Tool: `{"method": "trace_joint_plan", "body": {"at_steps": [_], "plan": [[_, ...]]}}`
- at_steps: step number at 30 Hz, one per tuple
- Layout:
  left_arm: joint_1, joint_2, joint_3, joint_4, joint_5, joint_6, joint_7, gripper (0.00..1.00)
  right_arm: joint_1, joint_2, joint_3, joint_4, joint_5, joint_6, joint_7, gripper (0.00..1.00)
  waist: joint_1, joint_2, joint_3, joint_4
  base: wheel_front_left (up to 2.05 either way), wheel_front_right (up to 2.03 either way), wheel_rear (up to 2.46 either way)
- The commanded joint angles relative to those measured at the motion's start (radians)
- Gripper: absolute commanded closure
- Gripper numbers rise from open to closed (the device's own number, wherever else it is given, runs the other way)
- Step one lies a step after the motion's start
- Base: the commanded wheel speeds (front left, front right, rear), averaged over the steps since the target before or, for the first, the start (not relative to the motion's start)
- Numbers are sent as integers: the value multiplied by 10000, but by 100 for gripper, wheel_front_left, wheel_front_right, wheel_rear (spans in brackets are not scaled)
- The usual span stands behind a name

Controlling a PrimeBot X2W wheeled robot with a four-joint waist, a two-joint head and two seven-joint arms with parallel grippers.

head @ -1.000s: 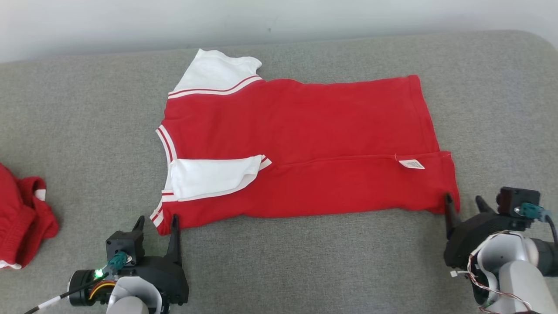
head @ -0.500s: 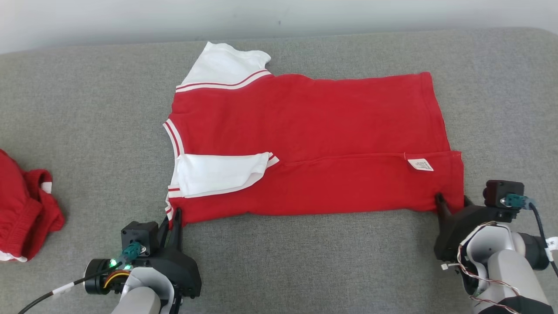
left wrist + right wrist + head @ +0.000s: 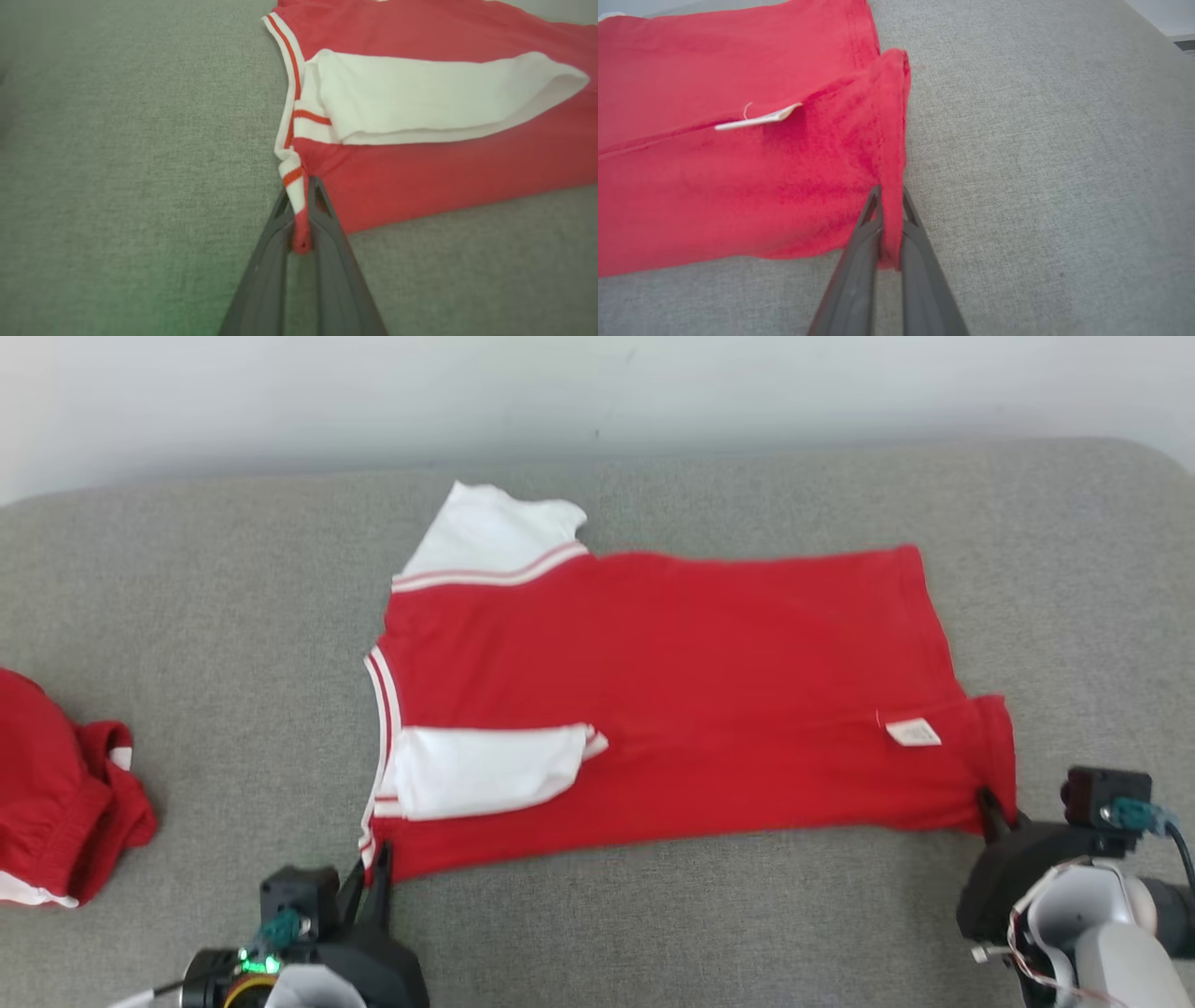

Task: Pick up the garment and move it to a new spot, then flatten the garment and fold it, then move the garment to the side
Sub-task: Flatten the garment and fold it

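The left gripper (image 3: pixel 301 196) is clenched on a thin roll of striped trim at the lower-left corner of the red short-sleeved shirt with white sleeves and striped trim (image 3: pixel 672 691). In the left wrist view the cloth is bunched between the two dark fingers. The right gripper (image 3: pixel 889 196) is likewise closed on the hem at the shirt's lower-right corner, with a narrow ridge of red fabric standing up between its fingers.

The shirt lies spread across the middle of the grey woven cushion surface (image 3: pixel 653 915). Its neck end is towards the left of the head view and its hem towards the right. One folded white sleeve (image 3: pixel 485 770) rests on top of the body, and a small white care label (image 3: pixel 913 733) shows near the right end. A crumpled red-and-white cloth (image 3: pixel 56 812) sits well apart at the left edge.

With both lower corners held, the step looks like a pull of the whole shirt along the surface towards the near side. To do it well, both arms should probably stay low and draw back together and level, keeping the edge between them lightly taut so that it does not sag. They should then pull it evenly towards the near side and let go. The left hold is slim and on trim alone, so a hard pull could slip it. The loose sleeve might also slide out if the pull is jerky.
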Motion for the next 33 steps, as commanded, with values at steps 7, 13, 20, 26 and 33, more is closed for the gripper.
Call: {"method": "trace_joint_plan", "body": {"at_steps": [7, 13, 20, 26, 33], "plan": [[1312, 442, -74, -1236, -31, 453, 248, 100, 1233, 18, -153, -1347, 136, -26, 463, 100, 0, 0, -317, -155, 0, 0, 0], [2253, 560, -161, -2344, -63, 872, 403, 100, 2115, 163, -248, -2260, 262, -26, 811, 100, 0, 0, -322, -127, 0, 0, 0], [2760, 742, -18, -2776, -198, 1233, 521, 100, 2635, 256, -344, -2514, 387, -26, 989, 100, 0, 0, -327, -73, 0, 0, 0], [2868, 713, -138, -2838, -293, 1187, 626, 0, 2740, 300, -259, -2369, 367, -26, 1034, 0, 0, 0, -397, -70, 0, 0, 0], [2760, 854, 7, -2832, -289, 1313, 524, 0, 2805, 309, -428, -2639, 217, -26, 1007, 0, 0, 0, -466, -85, 0, 0, 0]]}}
